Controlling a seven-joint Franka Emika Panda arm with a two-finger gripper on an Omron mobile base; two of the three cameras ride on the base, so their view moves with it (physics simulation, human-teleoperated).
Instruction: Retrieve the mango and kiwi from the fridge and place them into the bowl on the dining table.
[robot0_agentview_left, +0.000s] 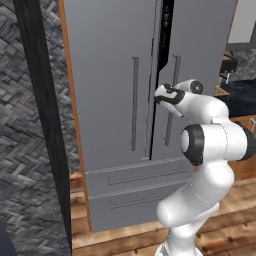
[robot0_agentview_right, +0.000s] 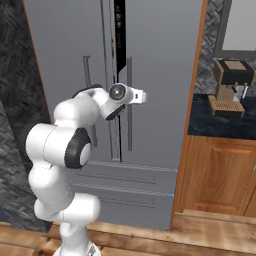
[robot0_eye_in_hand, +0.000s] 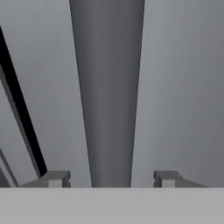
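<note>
The fridge is a tall grey double-door cabinet straight ahead. Its right door stands slightly ajar, with a dark gap showing near the top. My gripper is open around the right door's vertical bar handle. One fingertip stands on each side of the bar, with a small gap on both sides. In the left base view my hand reaches that handle at about mid height. The mango, kiwi, bowl and dining table are out of view.
Two grey drawers sit below the fridge doors. A dark panel runs down the fridge's left side. To the right, a coffee machine stands on a dark counter above a wooden cabinet.
</note>
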